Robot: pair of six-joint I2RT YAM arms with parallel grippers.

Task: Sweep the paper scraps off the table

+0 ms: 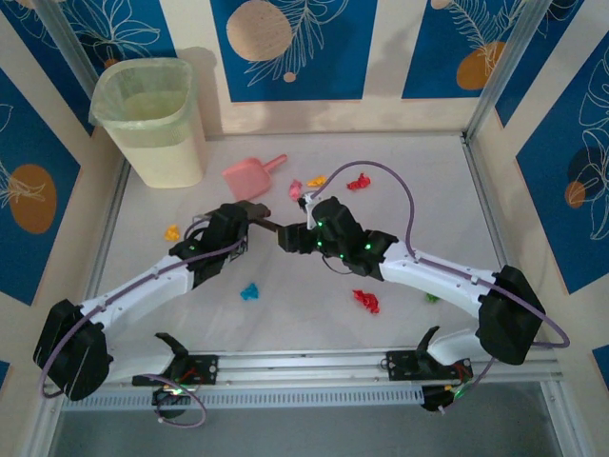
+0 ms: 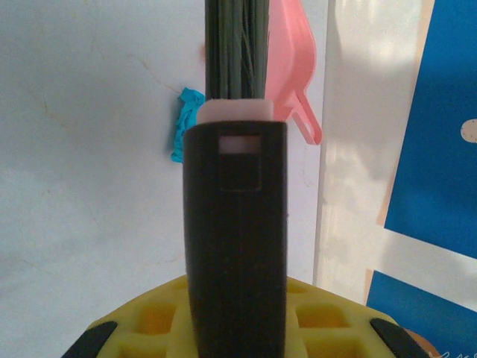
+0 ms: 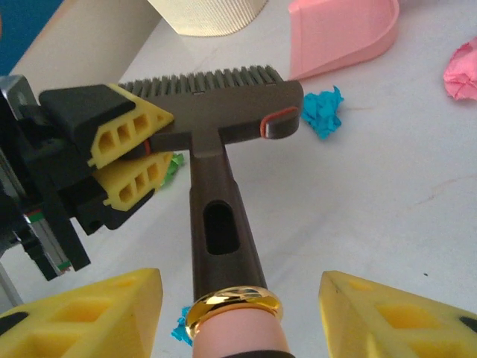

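Note:
A dark brush [image 3: 216, 101] with a gold ring and pink handle end hangs over the table [image 1: 285, 319]. My left gripper [image 3: 123, 153] is shut on the left end of the brush head [image 2: 235, 224], seen from above at the left gripper [image 1: 240, 225]. The handle passes between the wide-apart fingers of my open right gripper [image 3: 238, 287], which meets it at the right gripper [image 1: 291, 236]; no finger touches it. Paper scraps lie around: cyan [image 1: 249, 291], red [image 1: 365, 301], orange [image 1: 171, 231], pink [image 1: 295, 188], green [image 1: 432, 298]. One cyan scrap [image 3: 322, 112] sits beside the bristles.
A pink dustpan [image 1: 252, 174] lies beyond the grippers, its mouth toward the left. A pale yellow bin [image 1: 152, 119] stands at the back left corner. Patterned wall panels and aluminium rails [image 1: 481, 205] close in the table's sides.

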